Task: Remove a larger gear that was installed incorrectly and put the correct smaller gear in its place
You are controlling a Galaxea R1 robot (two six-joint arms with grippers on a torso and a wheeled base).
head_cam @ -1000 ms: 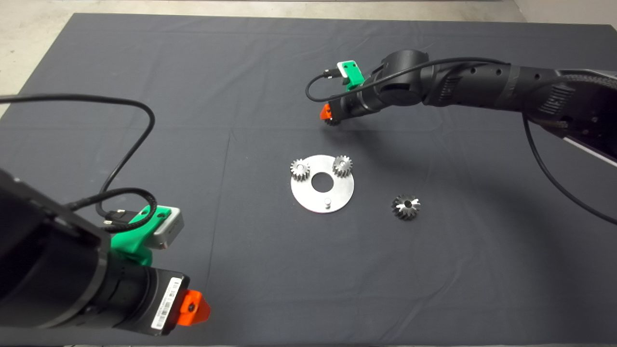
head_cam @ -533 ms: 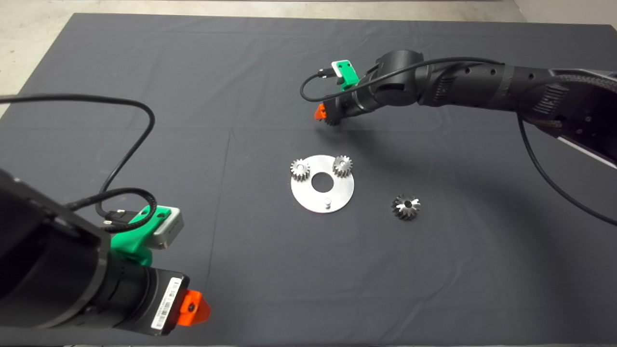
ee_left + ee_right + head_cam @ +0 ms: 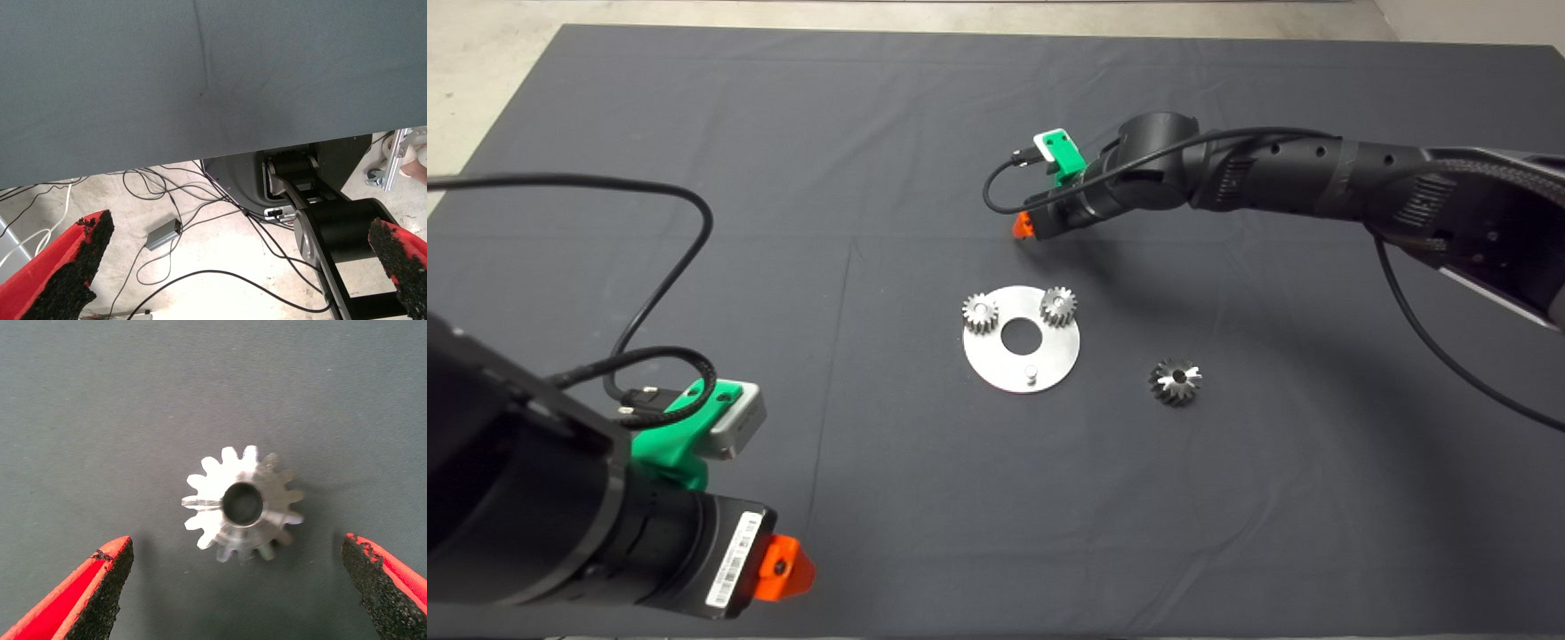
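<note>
**A:** Status, left to right?

**B:** Left gripper [image 3: 785, 569] sits low at the near left corner of the mat [image 3: 694, 107], well apart from all parts. Its fingers [image 3: 67, 270] are spread wide with nothing between them. Its wrist camera sees the mat edge, then floor with loose cables [image 3: 200, 200] and a small grey box [image 3: 163, 235].

**A:** The plate?

**B:** Round silver plate [image 3: 996, 364] lies flat mid-mat. It has a round centre hole [image 3: 1020, 335]. Two pale silver gears are on its far edge, one on the left [image 3: 980, 313] and one on the right [image 3: 1058, 306]. A short peg [image 3: 1032, 373] stands bare near the front edge, with no gear on it.

**A:** Right arm?

**B:** It reaches in from the right. Right gripper [image 3: 1024, 226] is down low over the mat, just beyond the plate's far edge. Its fingers [image 3: 100, 593] are wide apart and straddle the smaller gear [image 3: 243, 505]. There's mat showing on both sides of the gear, so neither pad touches it.

**A:** How's that gear sitting?

**B:** Flat on the mat, hole facing up, roughly centred between the pads. From overhead the gripper hides it.

**A:** Larger gear?

**B:** Larger gear [image 3: 1176, 382] is off the plate. It lies on the mat to the plate's right, near but not touching it, star face up. Nothing's holding it.
</note>
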